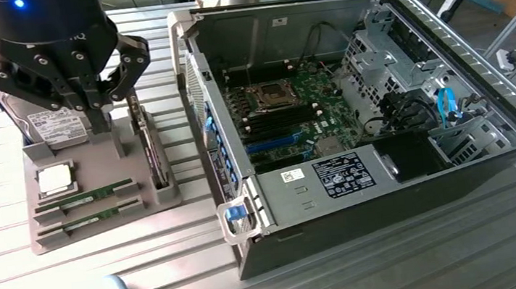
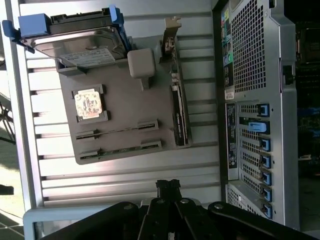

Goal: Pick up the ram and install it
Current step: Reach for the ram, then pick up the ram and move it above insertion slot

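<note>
Two ram sticks lie in slots at the near end of a grey-brown holder tray (image 1: 95, 167): one ram (image 1: 84, 198) and a second ram (image 1: 92, 222) beside it. In the wrist view they show edge-on, one ram (image 2: 117, 131) and the other ram (image 2: 120, 148). My gripper (image 1: 103, 124) hangs above the tray's far end, over the hard drive, well above the sticks. Its fingers (image 2: 168, 186) are shut together with nothing between them.
On the tray also sit a square silver processor (image 1: 55, 178), a hard drive (image 1: 57, 127) and an upright expansion card (image 1: 149, 146). An open computer case (image 1: 436, 175) lies at the exterior view's right, its motherboard (image 1: 298, 111) exposed. The slatted metal table (image 1: 183, 255) extends nearer the camera.
</note>
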`<state>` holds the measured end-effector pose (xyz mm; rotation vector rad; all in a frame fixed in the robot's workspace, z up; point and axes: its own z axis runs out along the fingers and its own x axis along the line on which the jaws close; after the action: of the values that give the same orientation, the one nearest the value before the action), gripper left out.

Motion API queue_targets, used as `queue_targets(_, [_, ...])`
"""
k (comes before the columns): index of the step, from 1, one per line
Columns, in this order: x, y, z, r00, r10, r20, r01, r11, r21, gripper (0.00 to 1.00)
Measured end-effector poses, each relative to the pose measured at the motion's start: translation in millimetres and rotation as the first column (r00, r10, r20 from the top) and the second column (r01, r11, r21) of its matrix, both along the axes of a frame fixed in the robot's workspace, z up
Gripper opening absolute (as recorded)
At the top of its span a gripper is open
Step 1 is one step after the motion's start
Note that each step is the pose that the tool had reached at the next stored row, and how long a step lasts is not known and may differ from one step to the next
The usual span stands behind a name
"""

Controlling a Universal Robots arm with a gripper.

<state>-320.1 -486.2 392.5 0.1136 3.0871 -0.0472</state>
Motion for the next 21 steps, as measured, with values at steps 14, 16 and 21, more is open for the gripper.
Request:
queue_targets(14, [-8.6, 0.1, 0.0, 1.0000, 0.000, 0.0001, 0.000, 1.0000, 0.0023, 0.11])
queue_targets(16, [-8.6, 0.1, -0.1, 1.0000, 0.005, 0.0002, -0.005, 1.0000, 0.0023, 0.11])
queue_targets(21, [-8.8, 0.1, -0.9, 0.9941, 0.109, 0.0002, -0.109, 0.9941, 0.0022, 0.11])
